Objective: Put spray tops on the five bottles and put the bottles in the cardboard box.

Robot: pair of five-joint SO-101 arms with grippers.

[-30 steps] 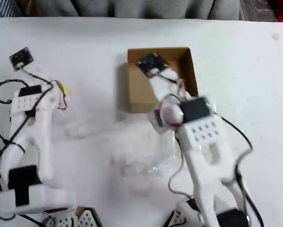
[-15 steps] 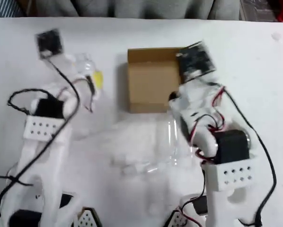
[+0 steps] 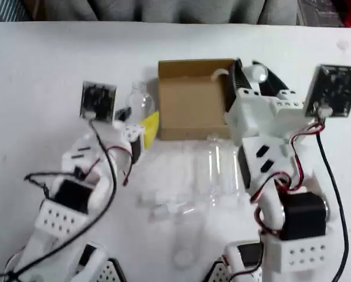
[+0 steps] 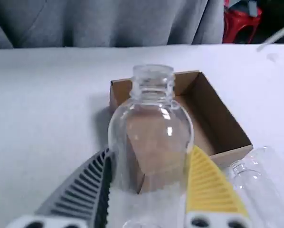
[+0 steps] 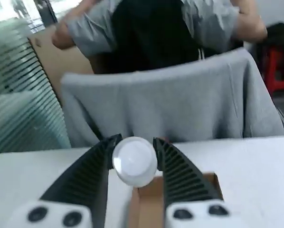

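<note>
The left arm has swung in from the far-left side of the table (image 3: 52,53). Its left gripper (image 3: 136,117) now sits just left of the cardboard box (image 3: 190,106), clamped around the body of a clear bottle (image 4: 150,133). A second ago that arm was well apart from the box. Over the same second the right arm has pulled back from above the box's middle, and its gripper now stands at the box's right wall. The bottle and a top have therefore been brought close together, so fitting the top looks like the next step.

The held bottle stands upright. It is clear, glossy plastic with rounded shoulders and a ridged, open neck that has no top on it. One finger on it is grey and the other yellow, and both are ribbed.

The box is brown card, shallow and open at the top. On its near side, loose clear bottles (image 3: 216,170) lie on the white table, which suggests most of the task is still to do.

The right gripper (image 5: 136,142) is closed on a white spray top (image 5: 134,164). The top is smooth and round where it faces the camera, and it is pinched between two black ribbed fingers. A thin pale tube (image 3: 218,74) appears to trail from it over the box.
</note>
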